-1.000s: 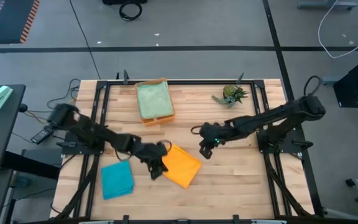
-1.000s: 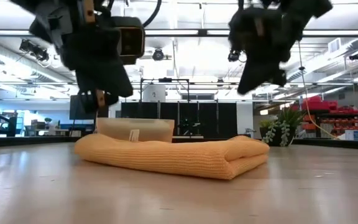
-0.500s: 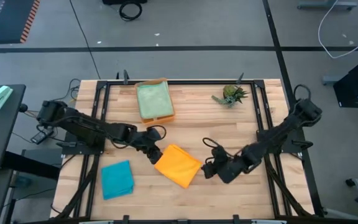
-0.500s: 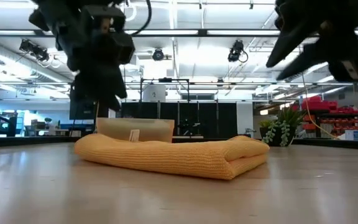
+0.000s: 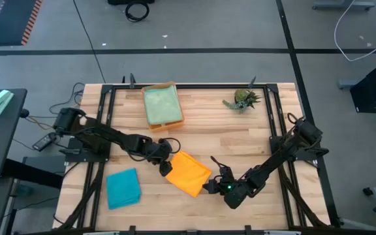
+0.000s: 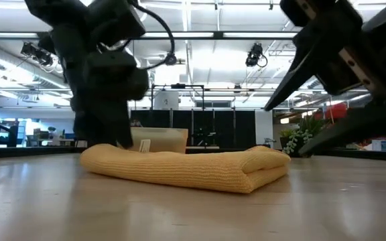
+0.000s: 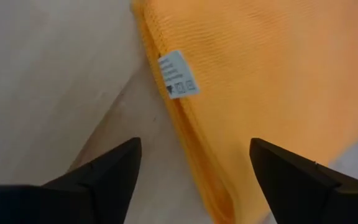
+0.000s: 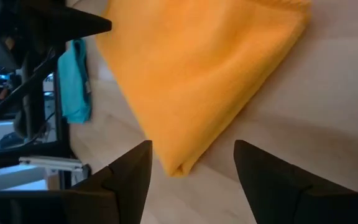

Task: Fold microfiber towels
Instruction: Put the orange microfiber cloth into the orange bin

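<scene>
Wooden slat table (image 5: 253, 140), framed by dark rails, with an open workshop floor beyond. On it we note an orange microfiber towel (image 5: 187, 173) lying folded near the middle front, a teal towel (image 5: 122, 188) folded at the front left, and a sage green towel (image 5: 160, 104) resting in the orange tray (image 5: 166, 124) at the back. A small spiky plant (image 5: 243, 99) stands at the back right.

Step in hand, as we judge it: the orange towel reads as already folded at least once, since the low view shows a rolled fold edge on its right end (image 6: 267, 164), and both grippers sit at its edges with nothing held. Either a further fold or moving it aside comes next; we cannot tell which.

Left gripper (image 5: 164, 167): fingers spread, empty, low at the towel's left edge. Its wrist view shows the towel's hem and the white care label (image 7: 178, 74) just ahead of the gap between the fingers.

Right gripper (image 5: 213, 185): fingers spread, empty, just off the towel's front right corner. In its wrist view that corner (image 8: 178, 167) points into the gap.

Next move, in our judgement, calls for each gripper to descend, slide one finger under all layers of the edge, and close together so the layers do not shear apart.
</scene>
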Tool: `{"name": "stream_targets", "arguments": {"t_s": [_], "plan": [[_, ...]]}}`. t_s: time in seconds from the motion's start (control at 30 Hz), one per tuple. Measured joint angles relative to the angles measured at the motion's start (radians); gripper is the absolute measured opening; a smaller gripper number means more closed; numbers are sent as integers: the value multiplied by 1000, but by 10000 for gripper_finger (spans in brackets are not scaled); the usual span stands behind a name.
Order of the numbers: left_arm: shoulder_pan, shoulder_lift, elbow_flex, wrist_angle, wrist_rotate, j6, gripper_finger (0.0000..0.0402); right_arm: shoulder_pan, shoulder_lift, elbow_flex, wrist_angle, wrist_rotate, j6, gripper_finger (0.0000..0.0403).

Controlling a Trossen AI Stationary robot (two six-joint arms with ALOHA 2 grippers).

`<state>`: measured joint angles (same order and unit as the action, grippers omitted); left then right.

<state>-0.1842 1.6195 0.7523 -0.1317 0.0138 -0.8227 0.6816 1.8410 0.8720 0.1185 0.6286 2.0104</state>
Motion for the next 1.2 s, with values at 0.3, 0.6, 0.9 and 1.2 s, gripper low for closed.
{"name": "stream_targets", "arguments": {"t_s": [0.3, 0.6, 0.9, 1.2], "plan": [[7, 45, 3, 46, -20, 5, 289, -19, 71, 7, -2, 9, 54, 234], [27, 88, 3, 95, -41, 5, 260, -104, 104, 49, -35, 14, -55, 230], [31, 129, 2, 156, -67, 0, 168, -139, 116, 56, -64, 22, -163, 157], [29, 134, 0, 180, -99, 22, 19, -137, 116, 65, -70, 72, -232, 12]]}}
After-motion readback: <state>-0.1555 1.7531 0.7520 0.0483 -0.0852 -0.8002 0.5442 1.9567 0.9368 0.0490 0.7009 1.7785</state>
